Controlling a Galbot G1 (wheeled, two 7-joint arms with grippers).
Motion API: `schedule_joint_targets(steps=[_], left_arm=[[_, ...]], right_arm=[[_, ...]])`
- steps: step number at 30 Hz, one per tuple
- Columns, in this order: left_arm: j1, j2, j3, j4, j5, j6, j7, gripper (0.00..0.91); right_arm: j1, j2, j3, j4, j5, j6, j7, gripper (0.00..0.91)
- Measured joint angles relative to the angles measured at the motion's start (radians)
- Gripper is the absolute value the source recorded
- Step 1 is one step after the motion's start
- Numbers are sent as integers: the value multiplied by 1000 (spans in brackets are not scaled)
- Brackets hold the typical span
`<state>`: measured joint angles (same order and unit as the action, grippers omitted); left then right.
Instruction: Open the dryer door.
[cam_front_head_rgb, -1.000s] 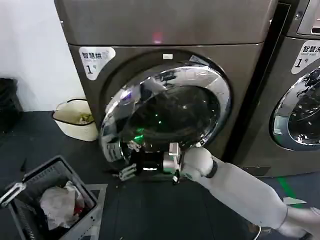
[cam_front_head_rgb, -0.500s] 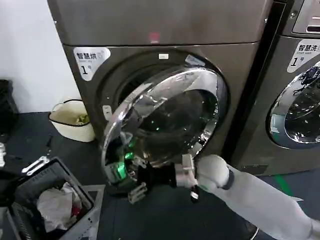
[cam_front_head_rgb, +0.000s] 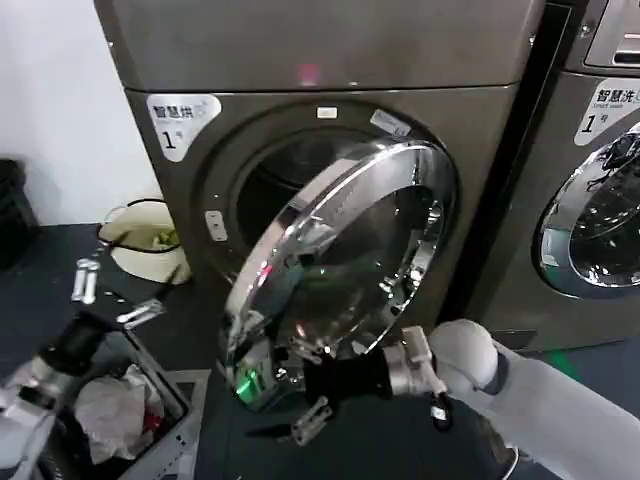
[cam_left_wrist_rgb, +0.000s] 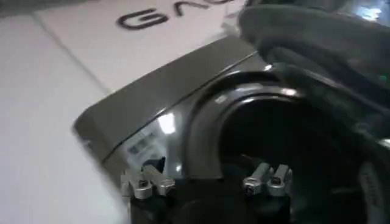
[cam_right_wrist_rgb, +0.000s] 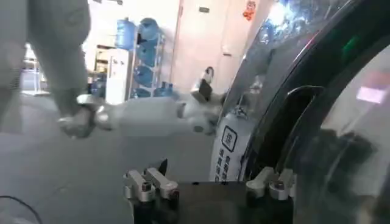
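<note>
The grey dryer (cam_front_head_rgb: 330, 50) stands ahead with its chrome-rimmed round door (cam_front_head_rgb: 350, 260) swung partly out on its right-hand hinge, so the dark drum opening (cam_front_head_rgb: 265, 190) shows at the left. My right gripper (cam_front_head_rgb: 305, 385) is open at the door's lower left edge, one finger by the rim and the other below it. In the right wrist view its fingers (cam_right_wrist_rgb: 210, 182) are spread, with the door rim (cam_right_wrist_rgb: 286, 109) beside one of them. My left gripper (cam_front_head_rgb: 112, 297) hovers open at the left above the basket. In the left wrist view it (cam_left_wrist_rgb: 206, 182) faces the drum opening (cam_left_wrist_rgb: 268, 128).
A grey laundry basket (cam_front_head_rgb: 175, 395) with clothes sits on the floor at the lower left. A white bucket (cam_front_head_rgb: 140, 240) stands beside the dryer's left side. A second machine (cam_front_head_rgb: 600, 200) stands at the right.
The door has swung further out and its free edge has moved right. My right gripper has travelled right and down with it. My left arm has risen into view over the basket.
</note>
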<state>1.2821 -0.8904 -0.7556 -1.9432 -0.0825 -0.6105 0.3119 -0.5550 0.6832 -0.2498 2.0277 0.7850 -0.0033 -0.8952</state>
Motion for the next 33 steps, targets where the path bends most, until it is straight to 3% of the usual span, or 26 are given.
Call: schedule_joint_targets(steps=[8, 21, 33], left_arm=[[-45, 78, 134, 5, 13, -34, 41, 907], [-67, 123, 256, -19, 30, -83, 101, 907], [-168, 106, 428, 23, 52, -104, 113, 907]], right_arm=[[-123, -48, 145, 28, 53, 15, -143, 907], [-419, -84, 525, 53, 87, 70, -63, 907], [-833, -6, 1010, 89, 79, 118, -48, 907]])
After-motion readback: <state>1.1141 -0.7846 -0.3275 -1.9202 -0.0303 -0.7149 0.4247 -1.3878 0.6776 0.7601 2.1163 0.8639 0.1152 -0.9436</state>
